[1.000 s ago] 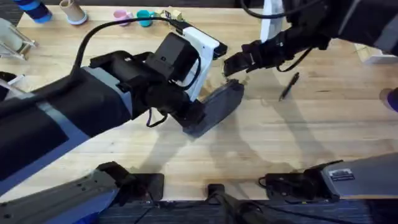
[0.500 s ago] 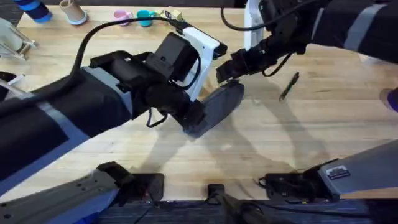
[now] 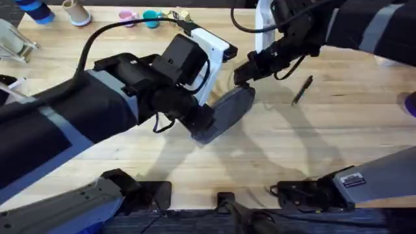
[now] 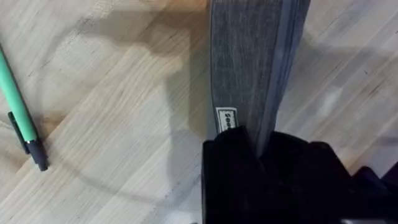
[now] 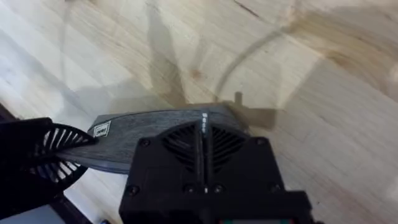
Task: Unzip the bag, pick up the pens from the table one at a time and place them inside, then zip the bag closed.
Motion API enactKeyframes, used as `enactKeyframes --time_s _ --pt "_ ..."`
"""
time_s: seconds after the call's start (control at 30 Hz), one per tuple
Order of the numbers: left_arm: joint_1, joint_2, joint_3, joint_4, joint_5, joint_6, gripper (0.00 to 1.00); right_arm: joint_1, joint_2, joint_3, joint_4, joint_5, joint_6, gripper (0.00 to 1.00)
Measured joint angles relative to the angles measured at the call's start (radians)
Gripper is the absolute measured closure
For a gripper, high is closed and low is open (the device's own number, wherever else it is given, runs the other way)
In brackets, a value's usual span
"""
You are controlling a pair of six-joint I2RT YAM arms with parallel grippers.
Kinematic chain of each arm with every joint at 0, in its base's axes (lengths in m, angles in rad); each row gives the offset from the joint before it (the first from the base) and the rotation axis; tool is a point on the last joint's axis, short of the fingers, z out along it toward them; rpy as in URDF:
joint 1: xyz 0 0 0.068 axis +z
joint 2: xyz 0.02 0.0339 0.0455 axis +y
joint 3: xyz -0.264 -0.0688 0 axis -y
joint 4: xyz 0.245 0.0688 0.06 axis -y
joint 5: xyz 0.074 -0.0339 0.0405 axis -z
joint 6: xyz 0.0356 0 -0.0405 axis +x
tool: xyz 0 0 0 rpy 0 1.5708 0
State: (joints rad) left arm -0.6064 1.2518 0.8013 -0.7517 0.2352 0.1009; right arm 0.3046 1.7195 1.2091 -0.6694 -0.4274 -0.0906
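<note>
Grey fabric bag (image 3: 224,116) on wooden bench (image 3: 273,156), near end clamped by left tool (image 4: 261,146). Right tool (image 3: 242,73) at far end, fingers closed, seemingly on the zipper pull; grip unconfirmed. Advice: left holds firm, right draws straight along the zipper.

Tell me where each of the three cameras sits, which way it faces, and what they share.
Overhead: above the arms' bases, looking down and forward at the table; both arms show, bag between them.
Left wrist: on the left arm, facing the bag and green pen; left gripper below.
Right wrist: on the right arm, facing the bag; right gripper below.
Shared: the bag.
</note>
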Motion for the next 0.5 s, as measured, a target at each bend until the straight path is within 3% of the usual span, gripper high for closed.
enactKeyframes --time_s 0.23,0.5 --pt "0.0 0.0 0.0 0.0 0.0 0.0 0.957 0.0 -0.013 0.0 -0.02 0.0 0.0 0.971" --pt "0.0 0.0 0.0 0.0 0.0 0.0 0.957 0.001 -0.164 0.0 -0.065 0.0 -0.001 0.97"
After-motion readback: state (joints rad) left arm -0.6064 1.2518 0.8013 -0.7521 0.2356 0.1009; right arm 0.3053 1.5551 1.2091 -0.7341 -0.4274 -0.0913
